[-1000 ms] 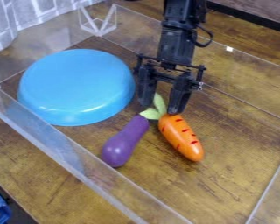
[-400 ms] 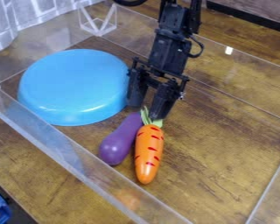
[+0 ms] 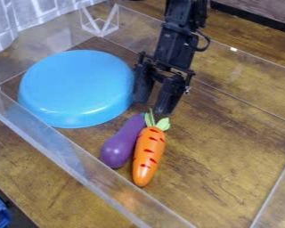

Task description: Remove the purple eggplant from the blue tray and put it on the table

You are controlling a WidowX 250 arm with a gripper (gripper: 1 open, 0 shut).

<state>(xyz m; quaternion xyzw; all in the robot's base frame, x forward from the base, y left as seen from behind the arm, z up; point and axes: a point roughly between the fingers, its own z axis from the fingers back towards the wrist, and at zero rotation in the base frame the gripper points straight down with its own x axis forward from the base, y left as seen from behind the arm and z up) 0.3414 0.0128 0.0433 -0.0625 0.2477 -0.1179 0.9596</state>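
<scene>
The purple eggplant (image 3: 122, 142) lies on the brown wood-grain table (image 3: 228, 151), just right of the blue tray (image 3: 76, 86) and outside it. An orange carrot (image 3: 148, 157) with green leaves lies against the eggplant's right side. My gripper (image 3: 160, 109) hangs upright just above and behind the carrot's leaves, fingers pointing down and slightly apart, holding nothing. The tray is empty.
Clear plastic walls (image 3: 61, 156) fence the work area at front left and at the back. A clear stand (image 3: 101, 20) sits at the back left. Bare tabletop lies to the right of the carrot.
The carrot swung from right of the eggplant to lie pressed along it. The gripper shifted left, then slightly back and up. The eggplant nudged a little left.
</scene>
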